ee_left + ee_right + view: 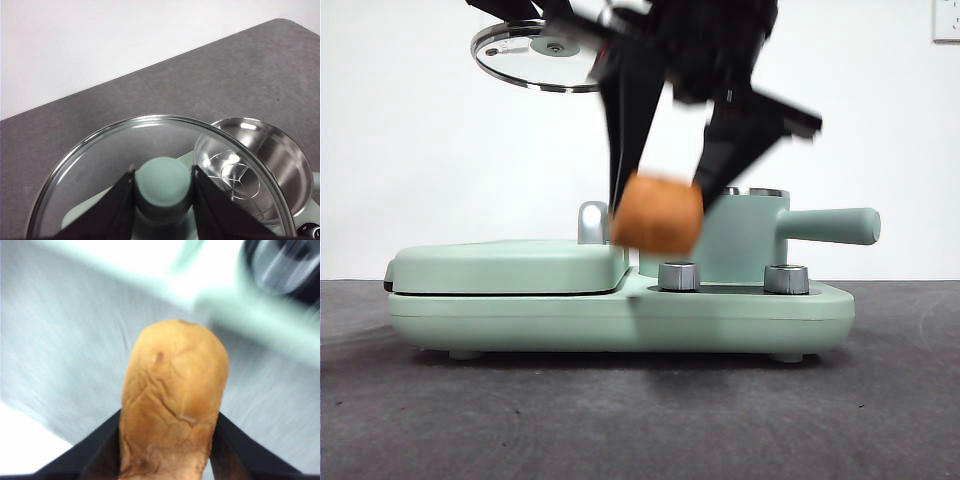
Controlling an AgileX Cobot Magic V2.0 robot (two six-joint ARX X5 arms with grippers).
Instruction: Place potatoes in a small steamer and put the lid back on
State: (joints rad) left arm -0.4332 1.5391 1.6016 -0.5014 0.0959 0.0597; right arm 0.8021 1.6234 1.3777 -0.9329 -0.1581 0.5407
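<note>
My right gripper (pixel 660 205) is shut on the orange-brown potato (pixel 658 214), which hangs in front of the small mint-green steamer (pixel 752 235), about level with its side. The right wrist view is motion-blurred, with the potato (pixel 172 402) between the black jaws. High at the upper left, the glass lid (pixel 535 55) is held up in the air. My left gripper (pixel 163 185) is shut on the lid's green knob (pixel 163 182). Through the lid (pixel 100 170) the left wrist view looks down at the steamer's open steel bowl (pixel 270 160).
The steamer stands on a mint-green appliance base (pixel 620 315) with two chrome dials (pixel 680 276). A flat hinged griddle cover (pixel 505 265) with a chrome handle (pixel 592 222) lies to its left. The steamer's stubby handle (pixel 830 225) points right. Dark grey tabletop (pixel 620 420) lies in front.
</note>
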